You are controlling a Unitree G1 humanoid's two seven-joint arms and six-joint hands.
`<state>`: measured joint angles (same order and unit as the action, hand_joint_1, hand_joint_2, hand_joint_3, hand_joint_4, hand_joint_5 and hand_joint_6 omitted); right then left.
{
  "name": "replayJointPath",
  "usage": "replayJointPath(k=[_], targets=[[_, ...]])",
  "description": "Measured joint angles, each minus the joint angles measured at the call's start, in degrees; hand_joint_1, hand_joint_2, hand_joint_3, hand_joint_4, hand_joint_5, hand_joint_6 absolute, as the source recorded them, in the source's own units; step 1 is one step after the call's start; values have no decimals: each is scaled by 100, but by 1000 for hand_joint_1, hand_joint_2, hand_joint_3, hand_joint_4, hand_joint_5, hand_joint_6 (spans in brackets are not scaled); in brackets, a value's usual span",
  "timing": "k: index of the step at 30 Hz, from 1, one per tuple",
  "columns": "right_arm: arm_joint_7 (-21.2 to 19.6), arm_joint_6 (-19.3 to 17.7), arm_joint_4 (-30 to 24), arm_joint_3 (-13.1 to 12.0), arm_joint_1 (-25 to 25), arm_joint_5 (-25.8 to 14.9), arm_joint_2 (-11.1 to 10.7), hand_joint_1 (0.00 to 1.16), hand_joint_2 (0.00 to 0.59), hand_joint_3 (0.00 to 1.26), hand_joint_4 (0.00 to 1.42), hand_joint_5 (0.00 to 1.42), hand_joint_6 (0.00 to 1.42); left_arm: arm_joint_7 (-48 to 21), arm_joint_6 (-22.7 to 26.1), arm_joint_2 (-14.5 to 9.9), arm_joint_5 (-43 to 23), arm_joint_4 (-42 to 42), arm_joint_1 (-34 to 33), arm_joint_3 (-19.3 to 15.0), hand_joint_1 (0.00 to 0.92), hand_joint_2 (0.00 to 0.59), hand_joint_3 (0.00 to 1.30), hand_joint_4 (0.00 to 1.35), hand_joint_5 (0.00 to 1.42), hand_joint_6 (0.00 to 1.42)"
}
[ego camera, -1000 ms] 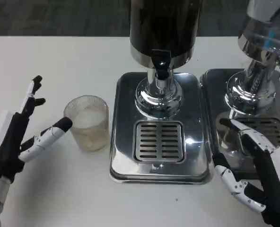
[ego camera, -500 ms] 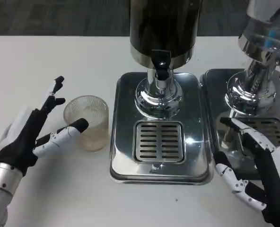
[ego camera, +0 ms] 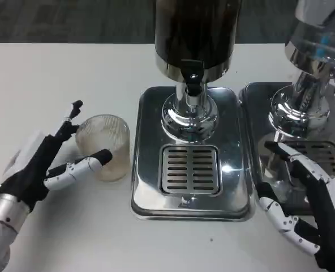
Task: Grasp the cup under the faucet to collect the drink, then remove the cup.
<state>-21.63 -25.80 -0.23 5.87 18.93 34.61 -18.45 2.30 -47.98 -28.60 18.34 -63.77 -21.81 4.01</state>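
1. A clear ribbed plastic cup (ego camera: pixel 103 146) stands upright on the white table (ego camera: pixel 54 73), just left of the shiny steel drip tray (ego camera: pixel 150 192), not under the faucet.
2. The left hand (ego camera: pixel 46 164) reaches toward the cup from the left of the tray. Its fingers are spread: one white-and-black finger lies across the near side of the cup, its dark tip against the wall, and other fingers point past the cup's far left side. Whether those touch the cup cannot be told. The cup is not lifted.
3. The drip tray carries a slotted grille (ego camera: pixel 190 169) toward its front. Behind the grille rises a chrome pedestal (ego camera: pixel 189 113).
4. Above the pedestal sits a dark cylindrical drink dispenser (ego camera: pixel 196 28), with a black faucet (ego camera: pixel 192 79) pointing down over the tray.
5. Right of the tray stands a second steel tray (ego camera: pixel 255 113) with another chrome dispenser base (ego camera: pixel 300 107).
6. The right hand (ego camera: pixel 312 204) rests over the front of that second tray, fingers apart and holding nothing.
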Motion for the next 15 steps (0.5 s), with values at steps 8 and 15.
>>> replayJointPath(k=[8, 15], targets=[[0, 0, -29, -2, 37, 2, -1, 367, 376, 241, 234, 258, 365, -158, 165, -28, 18, -208, -188, 151, 272, 25, 0, 0, 152, 168], [0, 0, -143, -46, 154, 9, -1, 400, 376, 250, 244, 272, 365, -155, 342, -40, 89, -304, -336, 276, 333, 37, 0, 0, 181, 186]])
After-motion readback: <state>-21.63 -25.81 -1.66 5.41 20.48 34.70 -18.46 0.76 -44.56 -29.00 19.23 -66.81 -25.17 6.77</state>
